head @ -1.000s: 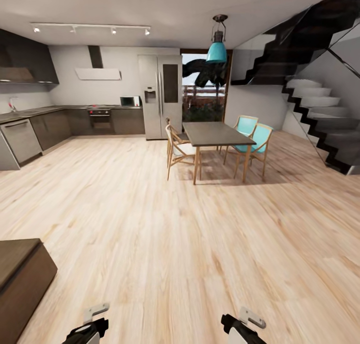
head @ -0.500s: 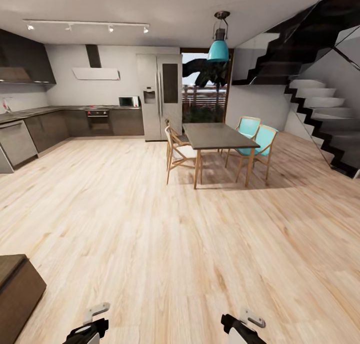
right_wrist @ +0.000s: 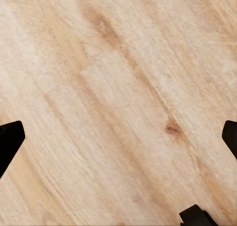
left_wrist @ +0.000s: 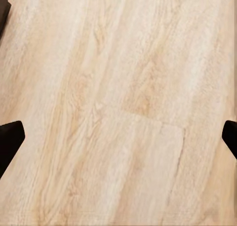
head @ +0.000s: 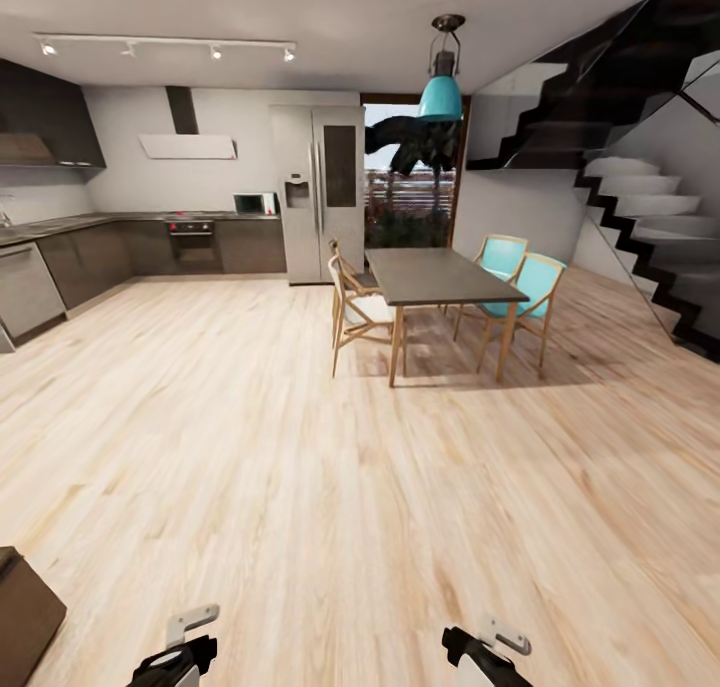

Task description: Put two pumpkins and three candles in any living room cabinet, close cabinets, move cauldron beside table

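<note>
The pumpkins, the candles and the cauldron are out of view. A corner of a low dark brown wooden unit (head: 22, 607) sits at the lower left of the head view; I cannot tell whether it is the cabinet. My left gripper (head: 172, 657) and right gripper (head: 485, 652) hang low at the head view's bottom edge, over bare plank floor. In the left wrist view the left gripper (left_wrist: 118, 137) is open, its dark fingertips (left_wrist: 10, 139) far apart with nothing between them. The right gripper (right_wrist: 118, 137) is open too, above the floor.
A dark-topped dining table (head: 440, 275) with wooden and teal chairs (head: 525, 292) stands ahead, slightly right. A kitchen counter (head: 60, 257) and a fridge (head: 320, 192) line the far left and back walls. Stairs (head: 650, 227) rise at the right. Wide wooden floor (head: 330, 487) lies between.
The whole head view has shifted as the camera moved: the dark brown unit has slid down and left to the frame's corner. Both grippers keep the same pose.
</note>
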Controlling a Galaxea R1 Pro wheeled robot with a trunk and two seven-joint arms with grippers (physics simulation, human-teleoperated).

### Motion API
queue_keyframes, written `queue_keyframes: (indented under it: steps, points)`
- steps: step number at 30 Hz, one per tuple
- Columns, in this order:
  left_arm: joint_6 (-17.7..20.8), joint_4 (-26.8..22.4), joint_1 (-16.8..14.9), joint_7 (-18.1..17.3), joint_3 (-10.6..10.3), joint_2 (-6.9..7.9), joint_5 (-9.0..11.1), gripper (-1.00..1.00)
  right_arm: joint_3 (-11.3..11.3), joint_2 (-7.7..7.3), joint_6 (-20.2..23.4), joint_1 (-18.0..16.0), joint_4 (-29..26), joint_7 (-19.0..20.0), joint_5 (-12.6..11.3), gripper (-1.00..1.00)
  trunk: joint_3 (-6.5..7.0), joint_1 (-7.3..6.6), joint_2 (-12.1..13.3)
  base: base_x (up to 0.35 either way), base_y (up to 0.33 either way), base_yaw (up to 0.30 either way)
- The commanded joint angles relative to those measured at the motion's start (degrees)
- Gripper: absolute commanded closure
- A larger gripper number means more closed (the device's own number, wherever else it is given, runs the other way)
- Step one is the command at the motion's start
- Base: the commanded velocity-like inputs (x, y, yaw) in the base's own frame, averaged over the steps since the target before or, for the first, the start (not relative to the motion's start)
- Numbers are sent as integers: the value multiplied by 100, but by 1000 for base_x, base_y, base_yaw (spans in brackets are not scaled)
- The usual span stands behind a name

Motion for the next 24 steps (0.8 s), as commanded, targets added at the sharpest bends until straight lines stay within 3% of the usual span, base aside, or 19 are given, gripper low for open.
queue_keyframes:
  steps: [1, 24]
  points:
    - [0, 0, 0, 1, 0, 0, -2, -100, 0, 1, 0, 0, 0, 0, -2, -100, 0, 0, 0, 319, 0, 0]
    - [-1, 0, 0, 2, 0, -4, -2, -100, 0, 1, -10, 3, 55, -7, -10, -100, 0, 0, 0, 313, 0, 0]
